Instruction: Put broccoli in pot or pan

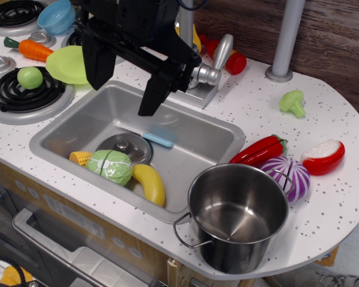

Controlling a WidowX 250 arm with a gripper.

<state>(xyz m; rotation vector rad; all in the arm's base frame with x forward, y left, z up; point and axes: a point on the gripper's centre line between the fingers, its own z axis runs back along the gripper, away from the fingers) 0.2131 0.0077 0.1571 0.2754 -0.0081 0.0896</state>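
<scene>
The small pale-green broccoli (pixel 292 102) lies on the white speckled counter at the far right, near the grey post. The large shiny steel pot (pixel 237 215) stands empty at the counter's front edge, right of the sink. My black gripper (pixel 125 84) hangs over the sink's back left part, far to the left of the broccoli. Its two fingers (pixel 154 89) are spread wide apart with nothing between them.
The sink (pixel 210 133) holds a steel lid (pixel 124 147), corn, a green-and-white cabbage (pixel 110 166), a banana (pixel 149 183) and a blue piece. A red pepper (pixel 260 150), purple onion (pixel 296 174) and red-white item (pixel 323 156) lie behind the pot. A faucet (pixel 210 66) stands behind the sink.
</scene>
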